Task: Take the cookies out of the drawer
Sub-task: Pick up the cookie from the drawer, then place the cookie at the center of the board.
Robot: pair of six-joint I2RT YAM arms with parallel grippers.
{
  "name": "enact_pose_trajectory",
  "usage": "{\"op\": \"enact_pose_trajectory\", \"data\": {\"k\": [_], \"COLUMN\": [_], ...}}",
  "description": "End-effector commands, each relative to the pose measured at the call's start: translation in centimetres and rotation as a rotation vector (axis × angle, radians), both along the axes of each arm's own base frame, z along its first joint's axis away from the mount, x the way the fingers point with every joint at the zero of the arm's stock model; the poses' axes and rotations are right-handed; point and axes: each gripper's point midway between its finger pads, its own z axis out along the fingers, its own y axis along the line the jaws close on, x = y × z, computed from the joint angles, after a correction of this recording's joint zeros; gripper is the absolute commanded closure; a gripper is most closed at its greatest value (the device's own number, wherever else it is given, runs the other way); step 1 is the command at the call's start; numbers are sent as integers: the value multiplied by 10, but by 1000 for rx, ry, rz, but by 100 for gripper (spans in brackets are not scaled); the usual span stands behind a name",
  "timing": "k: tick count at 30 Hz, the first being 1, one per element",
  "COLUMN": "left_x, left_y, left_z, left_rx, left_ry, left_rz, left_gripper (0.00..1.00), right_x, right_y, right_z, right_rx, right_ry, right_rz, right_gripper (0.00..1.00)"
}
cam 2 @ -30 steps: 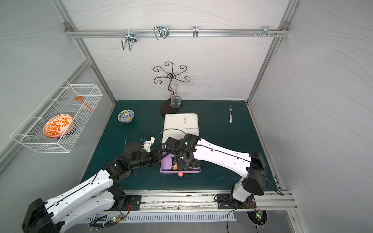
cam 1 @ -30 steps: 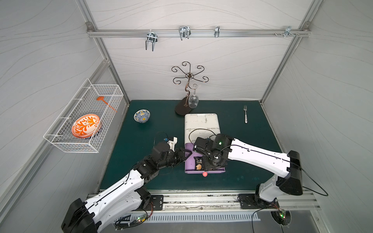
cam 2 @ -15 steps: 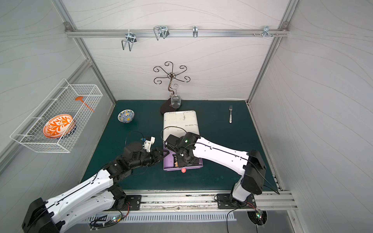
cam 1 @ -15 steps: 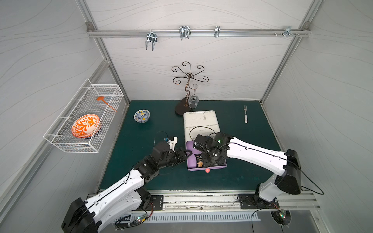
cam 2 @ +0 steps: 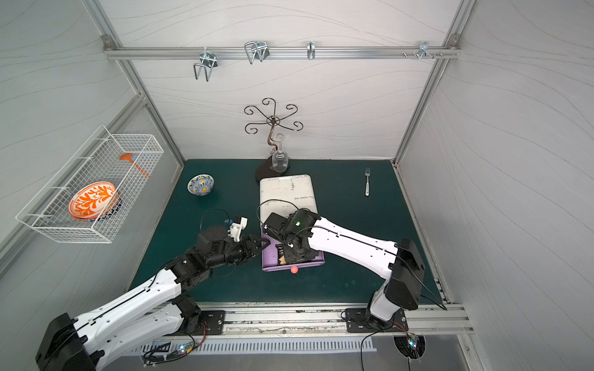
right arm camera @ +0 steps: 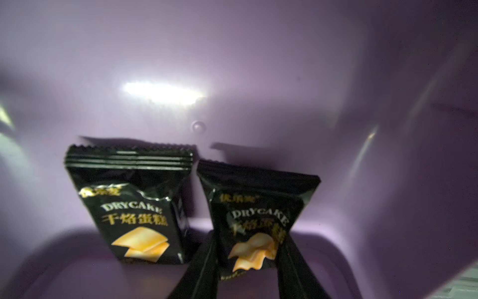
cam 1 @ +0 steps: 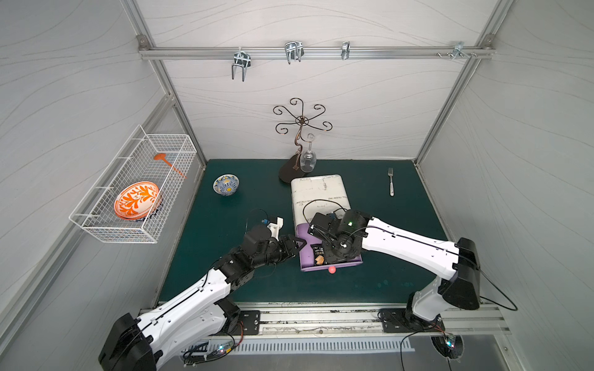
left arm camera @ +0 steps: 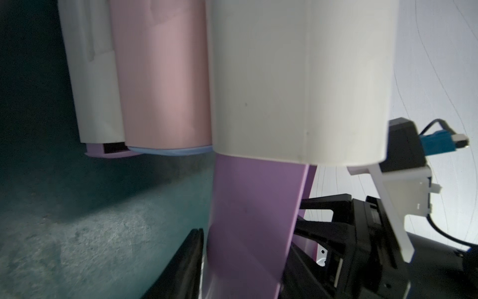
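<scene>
**Right gripper pinches a black cookie packet inside the purple drawer**

The right gripper [right arm camera: 247,269] reaches down into the open purple drawer [right arm camera: 258,64]. Its two black fingers [right arm camera: 201,266] press against the sides of a black cookie packet [right arm camera: 254,220], and the wrapper crumples between them. A second black packet [right arm camera: 129,207] sits just beside the gripper, outside its fingers, also in the drawer. In a top view the left gripper [cam 1: 297,244] sits at the drawer's side wall, facing the right gripper. Its fingers are apart astride that wall; whether they clamp it cannot be told. The drawer's red knob [cam 1: 332,269] lies nearer the robot's base than either gripper.
</scene>
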Motion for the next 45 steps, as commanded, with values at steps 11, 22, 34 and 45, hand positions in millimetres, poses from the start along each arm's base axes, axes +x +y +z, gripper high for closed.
{"op": "enact_pose_trajectory", "data": {"k": [11, 22, 34, 45], "left_x": [13, 14, 12, 13], "left_y": [-8, -9, -10, -9], "left_z": [33, 35, 36, 40], "left_rx": [-40, -38, -43, -43], "left_ry": [-96, -98, -96, -104], "left_rz": [2, -3, -11, -6], "left_gripper": [54, 54, 54, 53], "right_x": [12, 81, 115, 132], "right_y": [-17, -129, -220, -192], "right_z": [101, 82, -43, 11], "right_rx": [157, 121, 13, 270], "right_ry": [-123, -52, 103, -39], "right_rz": [28, -256, -521, -490], "right_gripper": [64, 64, 66, 16]}}
